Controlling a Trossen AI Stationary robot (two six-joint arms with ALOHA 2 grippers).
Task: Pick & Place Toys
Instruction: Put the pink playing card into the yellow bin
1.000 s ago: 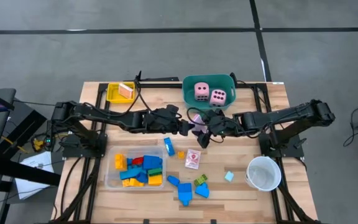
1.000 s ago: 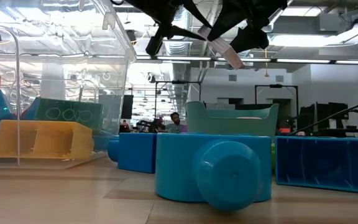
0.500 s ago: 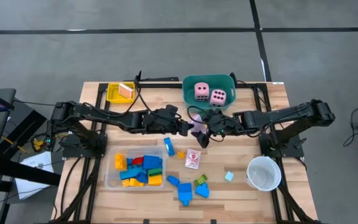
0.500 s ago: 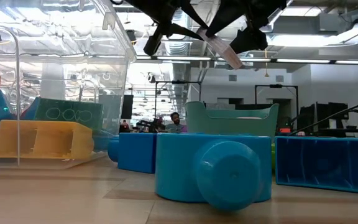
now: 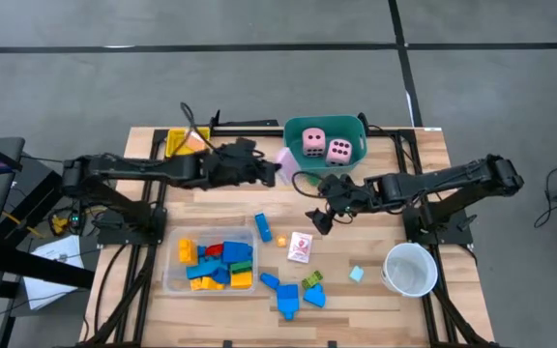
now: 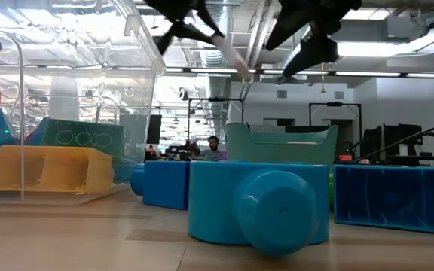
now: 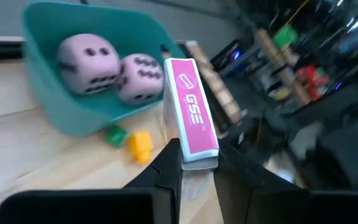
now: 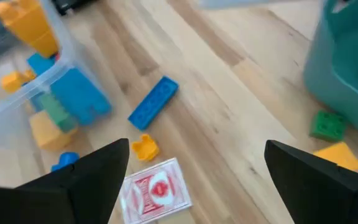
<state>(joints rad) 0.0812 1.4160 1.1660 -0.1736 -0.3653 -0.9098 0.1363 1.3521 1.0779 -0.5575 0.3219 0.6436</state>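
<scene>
My left gripper is shut on a pink-white card pack above the table, just left of the teal tub. The tub holds the two pink dice. My right gripper is open and empty above the table's middle; in the right wrist view its fingers stand wide apart. Below it, another pink-white card lies flat on the table, with a blue block and a small orange block nearby. More blocks lie near the front edge. My left gripper pinches one short end of the card pack between its two fingers. The pack sticks straight out beyond the fingertips, toward the teal tub. It is lifted clear of the table; in the low view it slants down from the fingers.
A clear tray with several blocks stands at the front left. A yellow tray stands at the back left, partly under my left arm. A white cup stands at the front right. A green and a yellow block lie beside the tub.
My left gripper has gone from the table's middle, beside my right gripper, toward the far and left edges with the card pack. The pack has left my right gripper's side and is now beside the teal tub.
</scene>
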